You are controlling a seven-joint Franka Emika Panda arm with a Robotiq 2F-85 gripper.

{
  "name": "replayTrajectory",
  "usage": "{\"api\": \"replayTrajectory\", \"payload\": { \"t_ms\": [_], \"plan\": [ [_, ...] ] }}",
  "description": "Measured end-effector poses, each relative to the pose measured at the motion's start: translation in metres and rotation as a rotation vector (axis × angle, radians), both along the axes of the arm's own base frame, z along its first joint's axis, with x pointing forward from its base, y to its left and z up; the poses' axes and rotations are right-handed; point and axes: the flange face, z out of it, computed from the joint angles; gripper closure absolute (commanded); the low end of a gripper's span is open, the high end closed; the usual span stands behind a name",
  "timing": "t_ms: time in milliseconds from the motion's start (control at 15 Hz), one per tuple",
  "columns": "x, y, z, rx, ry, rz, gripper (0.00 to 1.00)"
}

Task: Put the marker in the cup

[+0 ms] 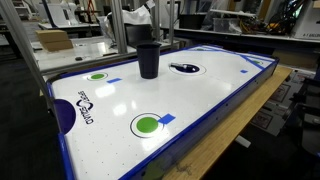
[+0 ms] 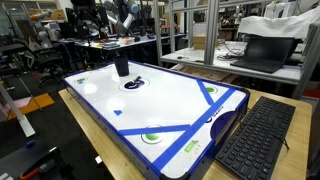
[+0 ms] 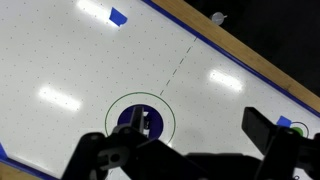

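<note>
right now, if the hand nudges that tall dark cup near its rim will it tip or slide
Probably tips: the cup stands upright, tall over a narrow base. Pushed low, it would likely slide, since the air hockey table looks glossy. Looks plastic, probably light.

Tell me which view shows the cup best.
An exterior view shows the cup best: near, whole from rim to base, upright on the table. In an exterior view the cup is far and small. The wrist view shows no cup that I can make out.

Marker [image 1: 184, 68] flat near upright dark cup [image 1: 148, 58]
</note>
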Motion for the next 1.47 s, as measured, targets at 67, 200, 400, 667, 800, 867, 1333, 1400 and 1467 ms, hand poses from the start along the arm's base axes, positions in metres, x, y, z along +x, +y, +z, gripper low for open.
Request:
{"api": "replayTrajectory", "payload": {
  "t_ms": [67,200,400,667,800,867,1333,1400,1467],
  "plan": [
    [0.000,0.000,0.000,0.000,0.000,0.000,0.00],
    [0.000,0.000,0.000,-0.001,0.001,0.001,0.00],
    [0.008,0.003,-0.011,0.014,-0.018,-0.020,0.00],
    [0.043,0.013,-0.063,0.087,-0.108,-0.100,0.00],
    [0.057,0.017,-0.087,0.117,-0.141,-0.150,0.00],
    [0.063,0.019,-0.097,0.128,-0.150,-0.170,0.00],
    [0.098,0.026,-0.132,0.133,-0.126,-0.281,0.00],
    [0.102,0.027,-0.134,0.130,-0.119,-0.285,0.00],
    [0.106,0.028,-0.134,0.127,-0.110,-0.286,0.00]
  ]
}}
